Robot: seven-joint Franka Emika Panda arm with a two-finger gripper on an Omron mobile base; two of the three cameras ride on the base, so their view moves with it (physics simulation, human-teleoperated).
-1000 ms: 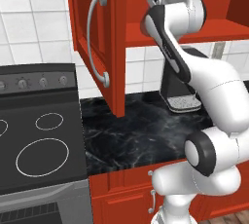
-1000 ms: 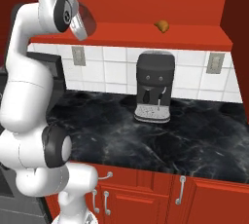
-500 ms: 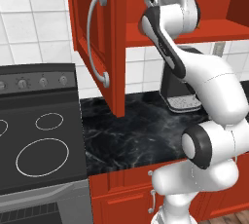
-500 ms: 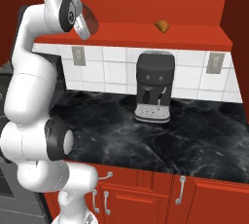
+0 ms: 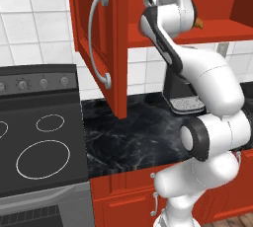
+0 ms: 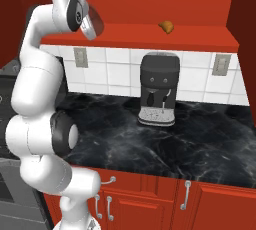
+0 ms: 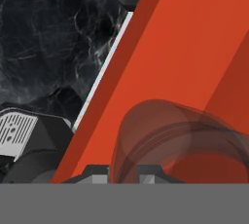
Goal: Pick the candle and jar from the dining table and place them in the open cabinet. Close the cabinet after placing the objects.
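My gripper [image 7: 124,173] is shut on the jar [image 7: 180,140], a dark brownish see-through glass cylinder that fills the lower right of the hand view against the red shelf. From the right base view the jar [image 6: 93,24] sticks out of the raised hand, just above the front edge of the cabinet's bottom shelf [image 6: 140,39]. The cabinet [image 5: 197,31] is open, its door [image 5: 99,38] swung out to the left with a long curved silver handle. The candle and the dining table are out of view.
A golden-brown croissant [image 6: 166,26] lies on the cabinet shelf, to the right of the hand. A black coffee machine [image 6: 159,89] stands on the black marble counter [image 6: 200,139] under the cabinet. A stove [image 5: 39,147] sits to the left, with white tiles behind.
The raised hand with the jar has shifted slightly towards the cabinet shelf. The gripper stays shut on the jar.
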